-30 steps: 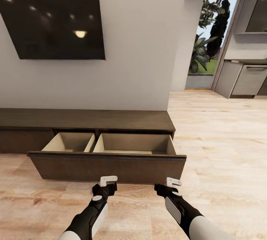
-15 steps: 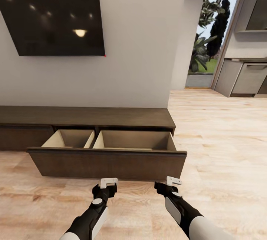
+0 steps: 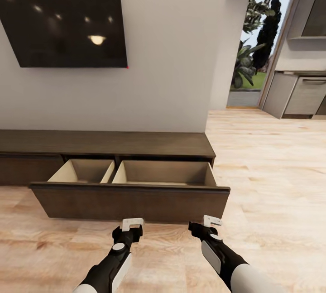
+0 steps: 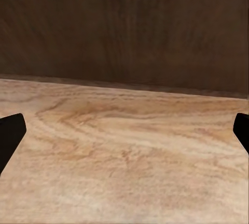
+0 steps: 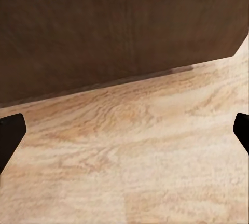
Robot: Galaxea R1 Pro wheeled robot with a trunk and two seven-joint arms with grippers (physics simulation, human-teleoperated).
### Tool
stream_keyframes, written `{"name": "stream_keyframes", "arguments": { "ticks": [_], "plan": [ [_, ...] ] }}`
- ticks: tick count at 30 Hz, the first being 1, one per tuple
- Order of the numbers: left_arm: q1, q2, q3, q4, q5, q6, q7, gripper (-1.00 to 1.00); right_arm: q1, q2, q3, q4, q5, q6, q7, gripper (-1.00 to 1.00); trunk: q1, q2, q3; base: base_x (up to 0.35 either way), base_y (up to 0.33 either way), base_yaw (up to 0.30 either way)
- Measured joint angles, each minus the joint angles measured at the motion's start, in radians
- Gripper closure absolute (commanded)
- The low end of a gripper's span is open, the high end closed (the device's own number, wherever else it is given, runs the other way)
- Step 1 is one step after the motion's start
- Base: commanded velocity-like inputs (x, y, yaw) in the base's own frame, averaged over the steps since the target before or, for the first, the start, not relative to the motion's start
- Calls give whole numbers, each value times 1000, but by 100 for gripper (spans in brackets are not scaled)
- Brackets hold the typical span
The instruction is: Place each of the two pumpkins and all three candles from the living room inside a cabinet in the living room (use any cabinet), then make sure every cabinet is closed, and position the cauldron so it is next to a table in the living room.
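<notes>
The long dark-brown cabinet point(image 3: 108, 143) stands against the white wall, with its wide drawer pulled out. The drawer's front panel point(image 3: 131, 202) faces me, and its two pale beige compartments point(image 3: 83, 170) hold nothing that I can see. My left gripper point(image 3: 132, 224) and right gripper point(image 3: 212, 220) hover low over the floor just short of that panel, both open and holding nothing. In the wrist views the dark panel point(image 4: 124, 27) point(image 5: 104, 32) rises close ahead, with the left gripper point(image 4: 125, 130) and right gripper point(image 5: 124, 130) spread wide. The pumpkins, candles, cauldron and table are out of view.
A black television point(image 3: 68, 23) hangs on the wall above the cabinet. Pale wooden floor point(image 3: 271, 170) stretches to the right toward a glazed doorway with plants point(image 3: 258, 44) and grey kitchen units point(image 3: 299, 96).
The whole picture has shifted slightly: the camera has crept a little nearer the cabinet, so the drawer looks larger. Both grippers keep their pose and stay open.
</notes>
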Motion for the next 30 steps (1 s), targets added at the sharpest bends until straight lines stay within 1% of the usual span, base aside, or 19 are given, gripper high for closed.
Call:
{"name": "stream_keyframes", "arguments": {
  "ticks": [8,15,17,30],
  "plan": [
    [0,0,0,1,0,-3,0,-100,0,0,0,0,0,-3,0,-100,0,0,0,289,0,0],
    [0,-1,-2,1,-2,-5,0,-100,0,-2,0,0,0,-6,0,-100,0,0,0,70,0,0],
    [0,-1,-3,1,-1,-5,0,-100,0,-2,0,0,0,-6,0,-100,5,-9,-7,8,0,0],
    [0,-1,-4,1,-2,-7,0,-100,0,-2,0,0,0,-12,0,-100,11,-12,-57,1,0,0]
  ]
}}
